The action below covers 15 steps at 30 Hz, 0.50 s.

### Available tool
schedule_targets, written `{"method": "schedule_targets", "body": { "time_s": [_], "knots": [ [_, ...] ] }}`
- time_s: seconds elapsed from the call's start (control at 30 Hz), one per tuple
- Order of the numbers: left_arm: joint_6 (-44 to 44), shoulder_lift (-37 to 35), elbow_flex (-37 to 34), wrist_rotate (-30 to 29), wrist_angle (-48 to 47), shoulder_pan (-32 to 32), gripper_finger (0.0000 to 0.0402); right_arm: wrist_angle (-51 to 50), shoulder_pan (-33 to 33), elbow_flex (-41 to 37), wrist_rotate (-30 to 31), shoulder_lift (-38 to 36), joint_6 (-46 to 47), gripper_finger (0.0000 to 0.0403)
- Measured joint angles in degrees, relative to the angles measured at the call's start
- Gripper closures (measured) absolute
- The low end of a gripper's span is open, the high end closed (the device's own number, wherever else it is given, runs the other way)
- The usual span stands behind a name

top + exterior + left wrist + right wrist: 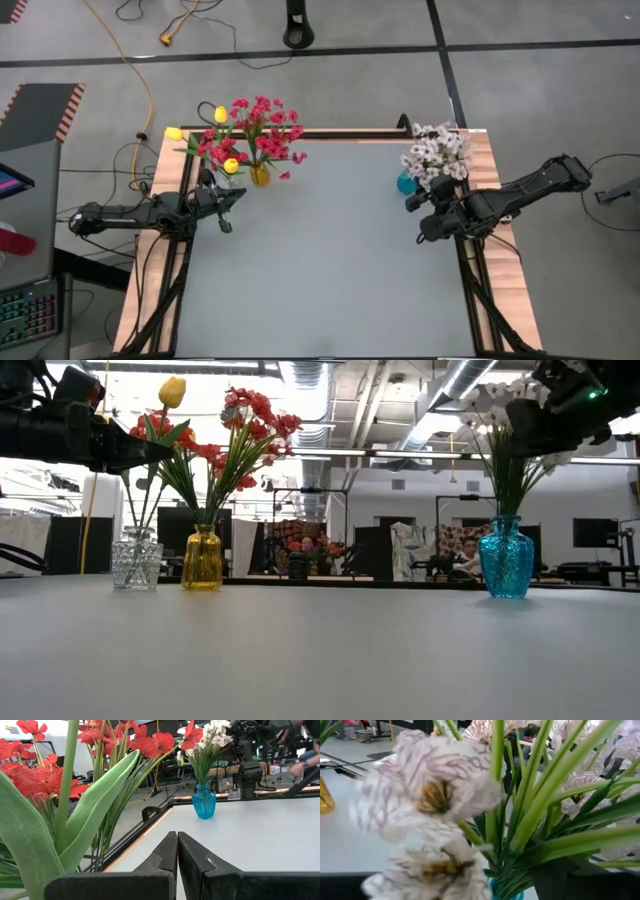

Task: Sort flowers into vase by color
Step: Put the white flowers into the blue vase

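Note:
Three vases stand along the table's far side. A clear vase (137,560) holds yellow tulip buds (174,133) with some red stems. A yellow vase (202,558) holds red-pink sprays (262,125). A blue vase (506,557) holds white blossoms (437,152). My left gripper (177,842) is shut and empty, raised just near of the clear vase, with its green leaves (95,815) close beside it. My right gripper (420,220) hovers high, right beside the white bouquet (435,795), which fills its wrist view.
The grey table top (330,260) spreads out between both arms and toward the near edge. A black frame (470,290) and wooden border run along its sides. Cables and a post base (298,35) lie on the floor beyond the far edge.

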Motion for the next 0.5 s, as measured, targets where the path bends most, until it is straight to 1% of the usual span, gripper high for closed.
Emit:
{"method": "schedule_targets", "body": {
  "time_s": [0.07,0.2,0.37,0.5],
  "knots": [
    [0.0,0.0,0.0,0.0,0.0,0.0,0.0401,0.0,-0.2,0.0,-0.9,0.0,-0.1,0.0200],
    [0.0,0.0,0.0,0.0,0.0,0.0,0.0401,-0.9,0.4,0.7,-5.0,0.0,-0.7,0.0200],
    [0.0,0.0,0.0,0.0,0.0,0.0,0.0401,-1.4,1.7,3.8,-8.0,-0.3,-7.4,0.0200],
    [0.0,0.0,0.0,0.0,0.0,0.0,0.0401,-1.4,2.3,6.9,-12.7,-2.0,-12.8,0.0200]
  ]
}}
